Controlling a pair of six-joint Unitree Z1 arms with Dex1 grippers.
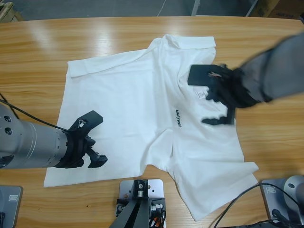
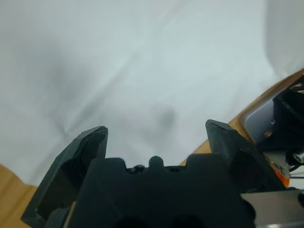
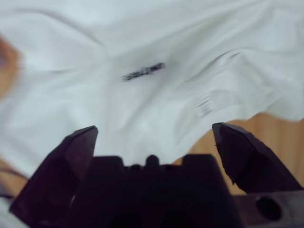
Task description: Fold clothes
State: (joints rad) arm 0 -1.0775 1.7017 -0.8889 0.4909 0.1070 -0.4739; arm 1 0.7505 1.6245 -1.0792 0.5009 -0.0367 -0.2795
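The white T-shirt [image 1: 142, 109] lay spread, rumpled and partly askew, across the middle of the wooden surface [image 1: 38, 47], its dark lettering [image 1: 178, 117] near frame centre, so the fold itself seemed not yet begun and the step looked like the approach for a first grasp. The left claw [image 1: 92, 140], at the lower left over the shirt's edge, and the right claw [image 1: 211, 97], at the right centre above the neckline, both stood wide and held nothing. Next, each would likely need to descend and pinch an edge of the thin fabric.
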